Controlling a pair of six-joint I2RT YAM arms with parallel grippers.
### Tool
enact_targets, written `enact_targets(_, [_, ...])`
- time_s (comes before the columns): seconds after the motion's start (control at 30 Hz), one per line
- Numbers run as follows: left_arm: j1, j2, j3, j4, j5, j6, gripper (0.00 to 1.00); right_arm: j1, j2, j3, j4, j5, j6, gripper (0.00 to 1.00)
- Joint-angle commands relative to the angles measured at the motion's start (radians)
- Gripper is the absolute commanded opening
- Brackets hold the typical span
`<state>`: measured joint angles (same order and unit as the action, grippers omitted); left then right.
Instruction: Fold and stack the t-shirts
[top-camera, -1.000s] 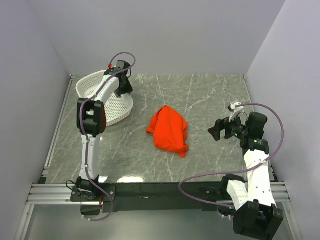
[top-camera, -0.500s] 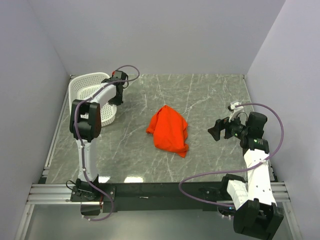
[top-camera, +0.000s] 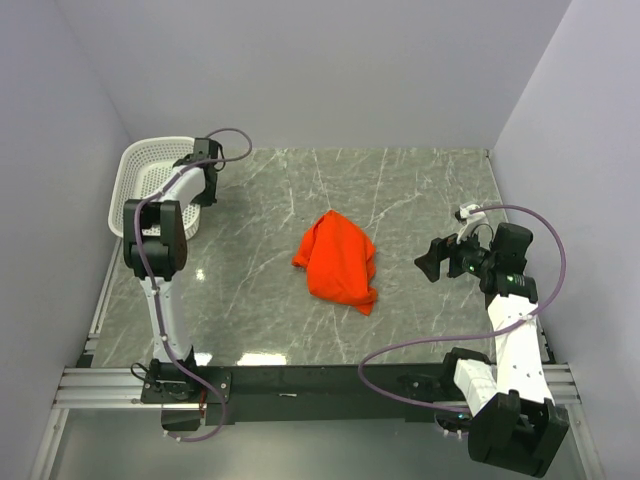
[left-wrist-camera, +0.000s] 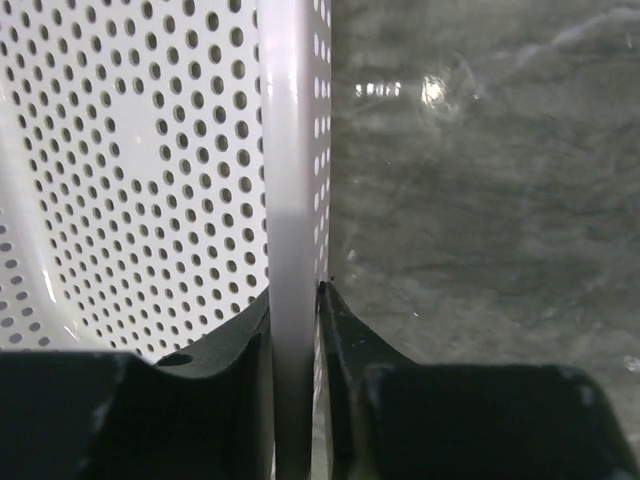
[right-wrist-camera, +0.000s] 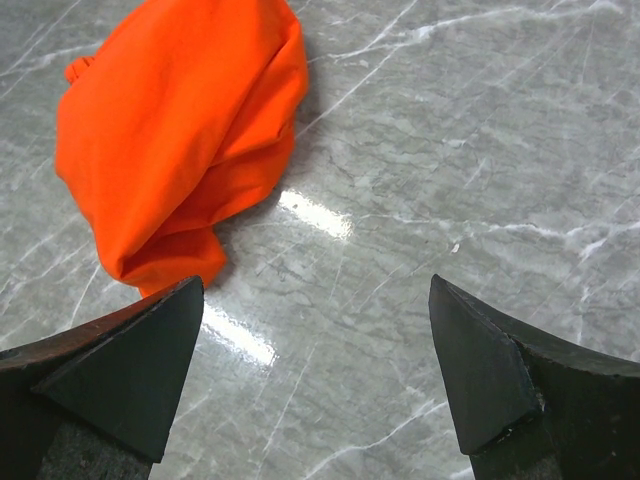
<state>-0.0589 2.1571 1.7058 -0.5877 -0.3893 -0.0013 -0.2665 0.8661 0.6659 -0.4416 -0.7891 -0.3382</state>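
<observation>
One orange-red t-shirt (top-camera: 338, 260) lies crumpled in a heap at the middle of the marble table, also seen at the upper left of the right wrist view (right-wrist-camera: 170, 130). My left gripper (top-camera: 203, 178) is at the far left and is shut on the rim of the white perforated basket (top-camera: 140, 175). The left wrist view shows the white rim (left-wrist-camera: 292, 150) pinched between both black fingers of the left gripper (left-wrist-camera: 295, 290). My right gripper (top-camera: 432, 262) hovers open to the right of the shirt, with only bare table between its fingers (right-wrist-camera: 315, 300).
The basket stands against the left wall in the far left corner, upright with its open top facing up. Grey walls close in the table (top-camera: 420, 200) on the left, back and right. A black rail runs along the near edge by the arm bases.
The left gripper has closed on the basket rim and pulled the basket leftward toward the far left corner. The shirt and the right arm have not moved.
</observation>
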Motion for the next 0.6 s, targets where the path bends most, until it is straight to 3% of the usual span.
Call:
enact_targets(0.0, [0.004, 0.006, 0.063, 0.066, 0.003, 0.05, 0.27, -0.005, 0.008, 0.024, 0.01, -0.016, -0.007, 0.99])
enact_targets(0.17, [0.01, 0.033, 0.158, 0.065, -0.008, 0.038, 0.39, -0.005, 0.007, 0.021, 0.009, -0.013, -0.007, 0.99])
enact_targets(0.3, [0.001, -0.043, 0.18, 0.077, -0.052, 0.009, 0.65, -0.005, 0.008, 0.021, 0.004, -0.032, -0.021, 0.99])
enact_targets(0.37, [-0.015, -0.116, 0.152, 0.1, -0.062, 0.007, 0.73, -0.005, 0.007, 0.017, -0.008, -0.05, -0.05, 0.99])
enact_targets(0.47, [-0.025, -0.422, -0.068, 0.224, -0.001, -0.071, 0.87, -0.002, 0.004, 0.012, -0.048, -0.125, -0.116, 0.99])
enact_targets(0.5, [-0.024, -0.497, -0.136, 0.262, 0.029, -0.092, 0.98, 0.001, 0.004, 0.014, -0.06, -0.166, -0.136, 0.99])
enact_targets(0.53, [-0.019, -0.572, -0.211, 0.358, 0.061, -0.144, 0.99, 0.016, 0.005, 0.015, -0.084, -0.179, -0.156, 0.99])
enact_targets(0.57, [-0.015, -0.715, -0.362, 0.405, 0.196, -0.172, 1.0, 0.033, 0.017, 0.018, -0.094, -0.186, -0.189, 0.99])
